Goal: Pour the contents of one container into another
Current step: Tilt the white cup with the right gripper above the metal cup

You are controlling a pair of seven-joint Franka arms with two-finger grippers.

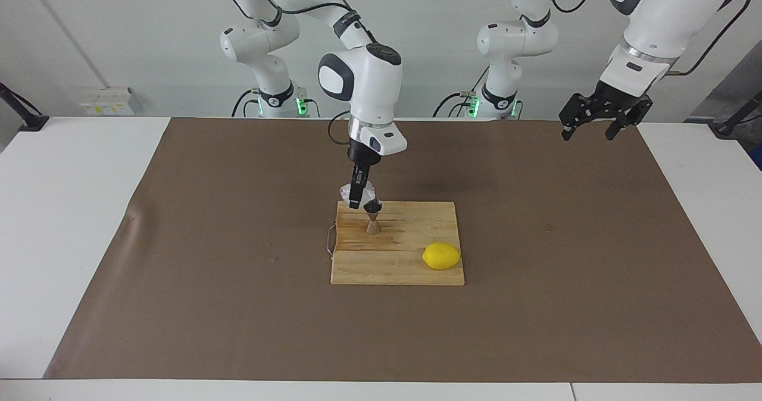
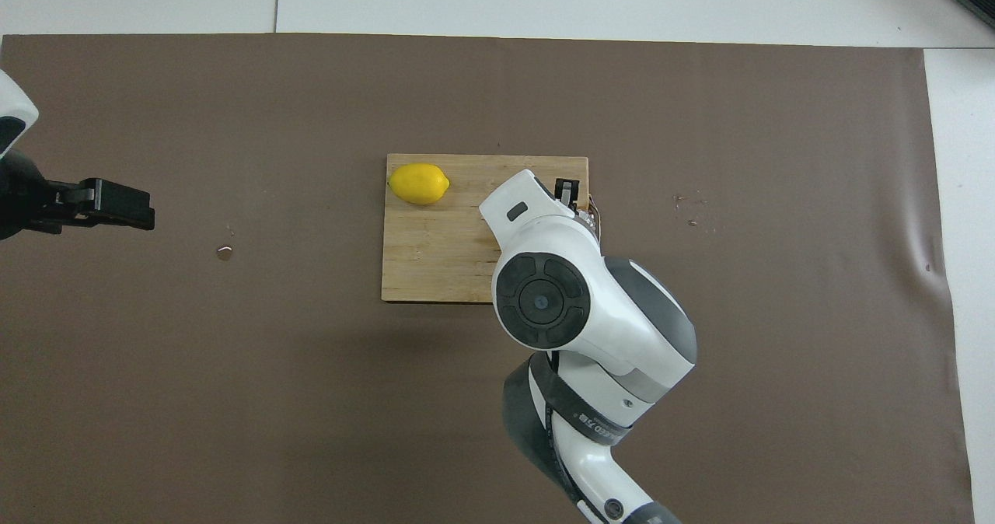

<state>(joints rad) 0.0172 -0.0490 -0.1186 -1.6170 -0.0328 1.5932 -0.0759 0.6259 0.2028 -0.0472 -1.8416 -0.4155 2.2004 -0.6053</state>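
The steel hourglass jigger [image 1: 373, 221] stands upright on a wooden cutting board [image 1: 405, 272], near the board's edge closest to the robots. My right gripper [image 1: 355, 203] is shut on the clear crinkly cup [image 1: 346, 191] and holds it tilted just above and beside the jigger's mouth. In the overhead view the right arm hides the jigger; only a fingertip [image 2: 570, 192] and a bit of the cup [image 2: 593, 214] show. My left gripper [image 1: 586, 131] is open and empty, waiting in the air over the mat at the left arm's end, and also shows in the overhead view [image 2: 124, 205].
A yellow lemon [image 1: 441, 256] lies on the board's corner farthest from the robots, also seen from overhead [image 2: 419, 183] on the board [image 2: 424, 263]. A thin cord loop [image 1: 330, 241] hangs at the board's edge. A brown mat [image 1: 178, 270] covers the table.
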